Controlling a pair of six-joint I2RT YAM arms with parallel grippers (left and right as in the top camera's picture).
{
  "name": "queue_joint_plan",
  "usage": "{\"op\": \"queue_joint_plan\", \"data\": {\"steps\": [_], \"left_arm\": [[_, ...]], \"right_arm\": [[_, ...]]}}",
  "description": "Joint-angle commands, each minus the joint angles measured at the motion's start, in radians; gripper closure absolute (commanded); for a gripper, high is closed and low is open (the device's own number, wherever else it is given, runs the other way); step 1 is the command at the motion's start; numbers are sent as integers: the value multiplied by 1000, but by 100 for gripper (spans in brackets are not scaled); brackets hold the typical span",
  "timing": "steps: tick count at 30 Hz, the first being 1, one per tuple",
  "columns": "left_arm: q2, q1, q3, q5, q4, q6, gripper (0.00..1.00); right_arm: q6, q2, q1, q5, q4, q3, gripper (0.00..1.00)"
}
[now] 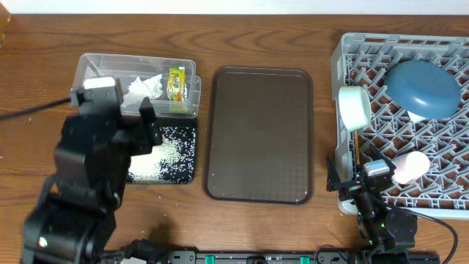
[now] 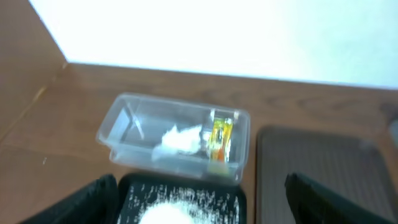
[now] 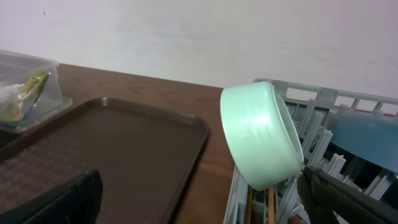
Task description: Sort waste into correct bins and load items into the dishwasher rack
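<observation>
The clear tub (image 1: 88, 67) at the back left holds the white tissue (image 1: 143, 89) and the yellow-green wrapper (image 1: 176, 82); both also show in the left wrist view (image 2: 177, 140) (image 2: 221, 137). The black tray (image 1: 187, 158) in front of it holds rice grains (image 1: 170, 150). My left gripper (image 2: 199, 208) is open and empty above the black tray. The grey rack (image 1: 410, 55) at the right holds the blue dish (image 1: 423, 88), the pale green bowl (image 1: 353, 107) (image 3: 261, 134), the pinkish cup (image 1: 410, 167) and chopsticks (image 3: 270, 208). My right gripper (image 3: 199, 202) is open and empty at the rack's front left corner.
A large brown serving tray (image 1: 260, 136) lies between the bins and the rack, bare. The left arm covers the table's front left. A wall runs along the back edge of the table.
</observation>
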Motion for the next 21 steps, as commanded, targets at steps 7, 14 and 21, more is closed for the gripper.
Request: {"op": "queue_joint_plan", "data": {"steps": [7,14,21], "left_arm": [[-338,100,-413,54,267,40,12],[-594,125,-717,54,463,40,12],[-735,140,-955,66,610,40,12]], "right_arm": [[13,-2,-10,-1,-1,-3,1],[13,-2,-10,-1,-1,-3,1],[13,-2,-10,-1,-1,-3,1]]}}
